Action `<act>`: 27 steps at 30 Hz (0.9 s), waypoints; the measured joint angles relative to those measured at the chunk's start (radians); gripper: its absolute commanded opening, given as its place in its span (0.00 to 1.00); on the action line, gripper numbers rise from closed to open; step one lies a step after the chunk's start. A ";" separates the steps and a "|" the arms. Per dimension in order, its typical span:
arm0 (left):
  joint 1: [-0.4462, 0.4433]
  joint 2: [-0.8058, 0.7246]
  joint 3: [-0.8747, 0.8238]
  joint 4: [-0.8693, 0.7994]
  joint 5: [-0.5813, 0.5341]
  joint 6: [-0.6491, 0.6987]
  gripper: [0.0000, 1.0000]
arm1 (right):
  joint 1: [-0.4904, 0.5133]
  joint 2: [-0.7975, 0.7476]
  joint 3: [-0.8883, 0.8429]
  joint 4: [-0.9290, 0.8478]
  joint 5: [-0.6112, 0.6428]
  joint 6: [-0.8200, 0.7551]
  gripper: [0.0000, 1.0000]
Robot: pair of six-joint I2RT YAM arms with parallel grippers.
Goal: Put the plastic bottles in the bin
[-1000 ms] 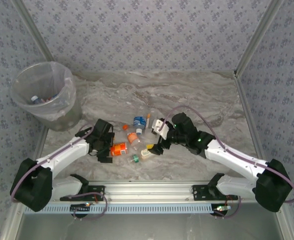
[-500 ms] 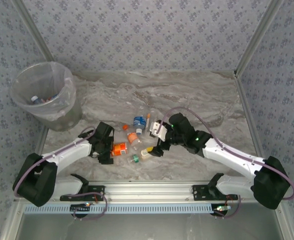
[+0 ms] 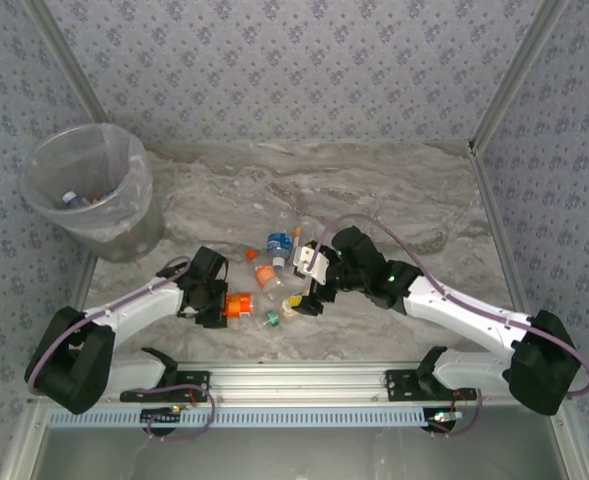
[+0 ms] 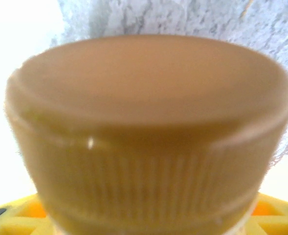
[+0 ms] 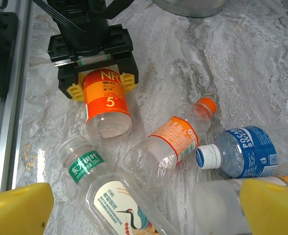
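The left gripper (image 5: 103, 85) is closed on the orange-labelled bottle (image 5: 107, 110). In the right wrist view its yellow pads (image 5: 76, 91) press against both sides of the label, at 9 and 3 o'clock of the bottle. The bottle lies on its side on the marble table (image 3: 394, 200), its base pointing away from the gripper's black body. In the left wrist view the bottle's brownish ribbed cap (image 4: 148, 127) sits very close to the lens, with a yellow pad in each lower corner.

The right gripper (image 5: 144, 210) has its fingers (image 5: 16, 210) spread wide and holds nothing. It hangs over the loose plastic bottles (image 3: 274, 265) in the middle of the table. Between its fingers lie a bottle with a crane picture on its label (image 5: 119, 208) and a clear bottle (image 5: 217, 200). In the right wrist view the left-hand finger touches no bottle; whether the right-hand one does cannot be told.

At 12 o'clock of that gap lies an orange-capped bottle (image 5: 170, 144). A blue-labelled bottle with a white cap (image 5: 241, 154) lies at 2 o'clock, and a green-labelled bottle (image 5: 82, 164) at 10 o'clock.

In the top view, the bin (image 3: 124, 215) stands at 10 o'clock of the pile, well apart from both grippers, with a few bottles inside it.
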 measured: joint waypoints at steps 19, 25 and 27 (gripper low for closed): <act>0.011 -0.143 0.078 -0.043 -0.370 0.309 0.05 | 0.003 0.031 0.009 0.055 0.063 0.000 1.00; 0.013 -0.167 0.163 -0.098 -0.459 0.514 0.00 | -0.001 0.065 0.049 0.059 0.085 0.000 1.00; 0.013 -0.177 0.187 -0.105 -0.479 0.592 0.00 | -0.003 0.075 0.063 0.061 0.089 0.000 1.00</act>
